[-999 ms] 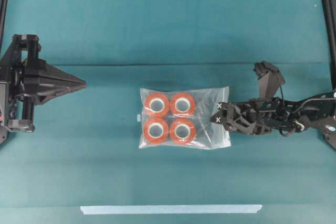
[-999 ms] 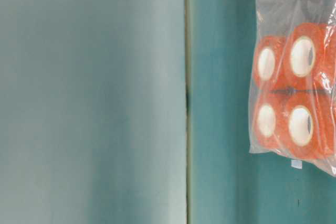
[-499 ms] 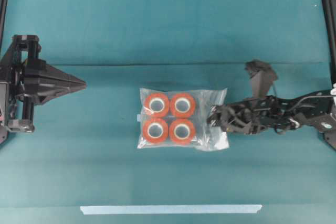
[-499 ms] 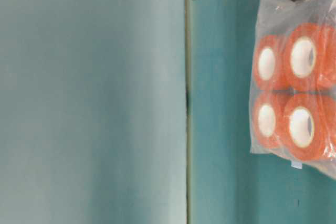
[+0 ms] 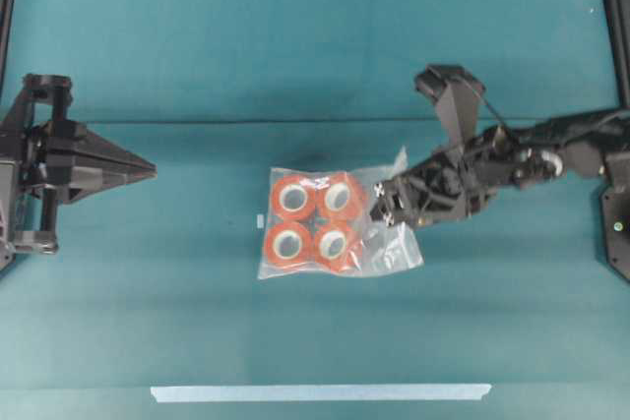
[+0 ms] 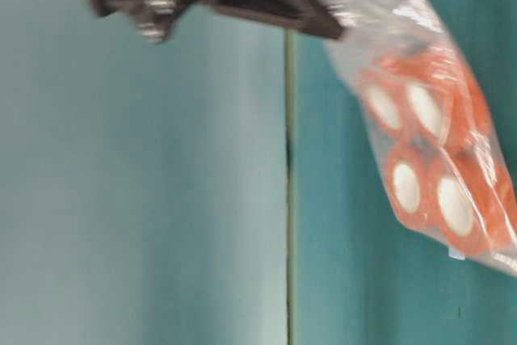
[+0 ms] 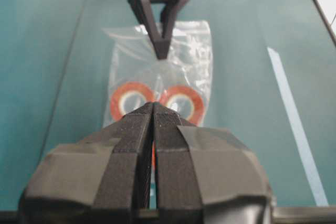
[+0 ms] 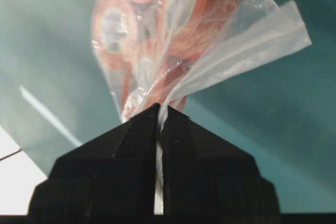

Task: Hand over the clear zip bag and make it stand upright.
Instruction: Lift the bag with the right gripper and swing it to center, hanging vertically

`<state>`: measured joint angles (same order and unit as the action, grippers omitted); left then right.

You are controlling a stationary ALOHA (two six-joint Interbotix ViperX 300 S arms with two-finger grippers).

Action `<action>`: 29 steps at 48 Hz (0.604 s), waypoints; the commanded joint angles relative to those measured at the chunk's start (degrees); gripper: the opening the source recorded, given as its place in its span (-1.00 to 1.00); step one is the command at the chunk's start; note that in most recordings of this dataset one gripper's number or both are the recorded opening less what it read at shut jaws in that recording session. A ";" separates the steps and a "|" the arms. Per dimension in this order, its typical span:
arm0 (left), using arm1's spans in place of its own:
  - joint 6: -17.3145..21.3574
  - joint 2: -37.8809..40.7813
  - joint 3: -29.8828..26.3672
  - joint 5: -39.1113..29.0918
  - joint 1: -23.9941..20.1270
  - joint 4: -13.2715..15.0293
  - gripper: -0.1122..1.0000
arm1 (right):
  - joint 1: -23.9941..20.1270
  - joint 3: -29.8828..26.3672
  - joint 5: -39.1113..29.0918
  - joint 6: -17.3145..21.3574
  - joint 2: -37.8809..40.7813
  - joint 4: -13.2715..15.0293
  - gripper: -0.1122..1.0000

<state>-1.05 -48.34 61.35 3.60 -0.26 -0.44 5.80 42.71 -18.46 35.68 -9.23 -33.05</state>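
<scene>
1. My right gripper (image 8: pixel 157 109) is pinching the plastic edge of the clear zip bag (image 5: pixel 335 221), which hangs tilted mid-table, its left end low.
2. My left gripper (image 7: pixel 153 109) sits pressed together, empty, well apart at the far left.
3. The grip holds only thin film; I judge the load could tear free or swing.
4. Inside the bag, four orange-red tape rolls (image 5: pixel 293 197) sit bunched together and may shift.
</scene>
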 commanded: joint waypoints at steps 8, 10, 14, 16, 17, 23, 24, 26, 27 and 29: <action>0.53 -1.14 -0.97 -0.79 0.09 -0.09 -0.81 | 2.90 -11.69 -16.70 -1.05 -1.23 8.35 -0.79; 0.62 -1.23 -0.97 -0.97 0.09 0.00 -0.81 | 3.16 -13.62 -19.51 -1.14 -0.79 9.76 -0.79; 0.18 -1.23 -1.05 -1.85 0.09 0.00 -0.81 | 3.34 -17.40 -24.35 -1.23 0.26 12.57 -0.79; -0.09 -1.14 -0.97 -2.20 0.09 0.00 -0.81 | 3.34 -19.42 -26.54 -1.41 1.05 13.62 -0.79; -0.18 -1.14 -0.97 -2.29 0.09 -0.09 -0.81 | 3.34 -20.57 -27.69 -1.58 1.49 14.06 -0.79; -0.18 -1.05 -1.05 -2.29 0.09 -0.09 -0.81 | 2.72 -27.60 -36.39 -4.75 4.31 16.17 -0.79; -0.18 -1.05 -1.05 -2.29 0.09 0.00 -0.81 | 2.55 -28.65 -37.71 -5.54 4.75 16.35 -0.79; -0.18 -1.14 -1.05 -2.20 0.09 0.00 -0.81 | 2.29 -30.67 -40.25 -7.38 5.80 16.44 -0.79; -0.26 -1.14 -1.05 -2.20 0.09 -0.09 -0.81 | 2.20 -31.73 -41.48 -8.35 6.33 16.44 -0.79; -0.35 -1.23 -1.05 -2.11 0.18 0.00 -0.82 | 1.76 -33.84 -43.77 -10.28 7.56 16.52 -0.79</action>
<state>-1.32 -49.66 61.26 1.14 -0.26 -0.44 8.44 13.62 -58.54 28.39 -2.37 -16.70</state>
